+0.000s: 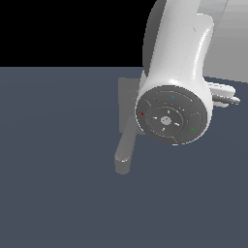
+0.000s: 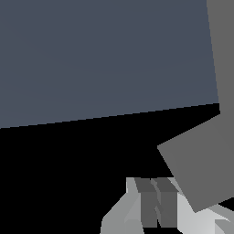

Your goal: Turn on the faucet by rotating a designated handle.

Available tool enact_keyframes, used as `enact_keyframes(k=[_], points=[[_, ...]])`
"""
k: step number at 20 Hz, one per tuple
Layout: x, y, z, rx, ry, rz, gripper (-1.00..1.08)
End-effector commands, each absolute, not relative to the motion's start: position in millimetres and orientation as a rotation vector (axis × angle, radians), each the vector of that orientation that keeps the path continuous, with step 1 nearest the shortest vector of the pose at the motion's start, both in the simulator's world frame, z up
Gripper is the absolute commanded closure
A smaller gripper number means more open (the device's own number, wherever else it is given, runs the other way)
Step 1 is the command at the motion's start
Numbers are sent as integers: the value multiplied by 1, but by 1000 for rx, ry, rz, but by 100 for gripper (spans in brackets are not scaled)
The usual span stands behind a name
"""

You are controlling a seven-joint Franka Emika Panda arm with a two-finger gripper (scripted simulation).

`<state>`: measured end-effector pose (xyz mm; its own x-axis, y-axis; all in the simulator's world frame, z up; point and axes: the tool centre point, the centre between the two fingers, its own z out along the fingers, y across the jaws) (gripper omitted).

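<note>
- The dark slate-blue tabletop (image 1: 58, 193) fills most of the exterior view; I see nothing else resting on it apart from the fixture.
- My glossy white robot arm (image 1: 177, 53) blocks the centre-right of the exterior view, its round grey end cap facing the camera, so most of what I need to see sits behind it.
- The dull grey faucet (image 1: 127, 97) stands just behind and to the exterior view's left of the arm: the edge of its flat back plate shows there, and in the wrist view a large grey slab of it sits close to the fingers.
- A long grey bar (image 1: 124, 147) reaches from under the arm toward the near side. I cannot tell whether this is the spout or the thin handle; the hub is hidden.
- The pincer (image 2: 155, 208) shows in both views: its two dark fingers (image 2: 167, 208) sit nearly together, with nothing held between them.
- For this step I judge the job is still approach. I would first confirm which bar is the slim one joined to the round hub, then set a finger against its side, near the free end, for leverage.
- I would push along an arc about the hub, not straight, so the finger does not slip off the thin bar.
</note>
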<state>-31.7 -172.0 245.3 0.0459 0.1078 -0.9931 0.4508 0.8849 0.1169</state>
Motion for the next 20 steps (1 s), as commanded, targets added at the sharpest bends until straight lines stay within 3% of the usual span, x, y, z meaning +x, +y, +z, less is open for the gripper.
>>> enact_keyframes(k=[1,20], points=[[-17,-137,243,139,1565,-172,108],[-20,-156,196,144,1555,-175,108]])
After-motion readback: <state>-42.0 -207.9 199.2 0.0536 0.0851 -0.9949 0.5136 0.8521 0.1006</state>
